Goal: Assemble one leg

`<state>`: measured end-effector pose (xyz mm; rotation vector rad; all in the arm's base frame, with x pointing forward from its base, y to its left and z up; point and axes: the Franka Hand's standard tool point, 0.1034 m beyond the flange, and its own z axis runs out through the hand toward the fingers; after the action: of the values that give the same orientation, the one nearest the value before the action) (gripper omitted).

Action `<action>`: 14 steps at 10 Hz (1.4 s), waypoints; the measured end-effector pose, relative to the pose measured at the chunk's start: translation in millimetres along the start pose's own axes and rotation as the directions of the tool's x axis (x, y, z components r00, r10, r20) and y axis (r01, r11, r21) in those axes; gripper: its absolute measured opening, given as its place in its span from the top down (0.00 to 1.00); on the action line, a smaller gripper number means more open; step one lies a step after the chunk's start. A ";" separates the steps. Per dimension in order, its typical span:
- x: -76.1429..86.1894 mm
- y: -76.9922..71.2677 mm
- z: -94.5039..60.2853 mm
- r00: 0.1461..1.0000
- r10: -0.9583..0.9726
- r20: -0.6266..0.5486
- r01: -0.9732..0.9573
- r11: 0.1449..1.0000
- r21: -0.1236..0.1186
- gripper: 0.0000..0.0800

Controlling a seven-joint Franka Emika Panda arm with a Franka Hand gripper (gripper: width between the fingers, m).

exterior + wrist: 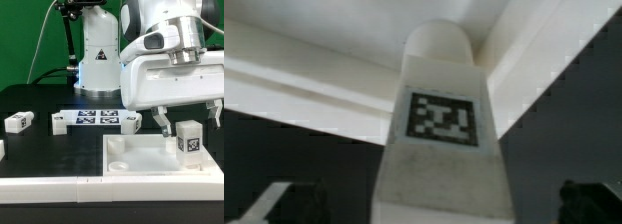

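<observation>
A small white plastic cuboid leg [188, 141], marked with a black-and-white square tag, is seen standing upright on a large flat white square panel [140, 165]. The panel is laid along the edge of the black worktop [50, 105] nearest the exterior camera, toward the corner on the exterior view's right. The white two-finger tool [188, 118] of the robot arm is positioned directly above the leg. Its dark fingertips [274, 203] are spread well apart, one on each side of the leg, and no contact with either face is shown in the wrist view. Nothing is clamped. Whether the leg's foot is seated in the panel cannot be told, as the joint is hidden.

The leg is judged to be light, rigid and fairly slick, as moulded plastic tends to be. It is unlikely to be damaged by a firm squeeze, but it could easily be tipped or twisted by an off-centre one. Hold is best taken squarely on two opposite flat faces, around the upper half.

An open round socket [118, 148] is visible in another corner of the panel. Two loose white tagged blocks [18, 122] are seen lying near the worktop's middle, beside the thin flat white marker board [97, 119] and well apart from the panel.
</observation>
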<state>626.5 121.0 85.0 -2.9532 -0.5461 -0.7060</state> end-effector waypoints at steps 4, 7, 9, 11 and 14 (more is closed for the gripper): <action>3.9 -0.3 -3.8 1.000 -0.002 -0.005 0.002 1.000 -0.001 0.19; 1.5 -2.5 -2.1 0.999 -0.005 0.037 0.004 1.000 0.009 0.19; -5.2 1.6 -0.2 0.992 0.024 0.122 -0.026 1.000 0.017 0.19; 2.0 1.6 -3.9 0.959 0.050 0.278 -0.060 0.998 0.028 0.19; 0.5 3.8 -3.4 0.891 0.043 0.453 -0.074 0.996 0.052 0.19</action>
<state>626.8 117.2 88.4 -3.0516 -0.4866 0.0199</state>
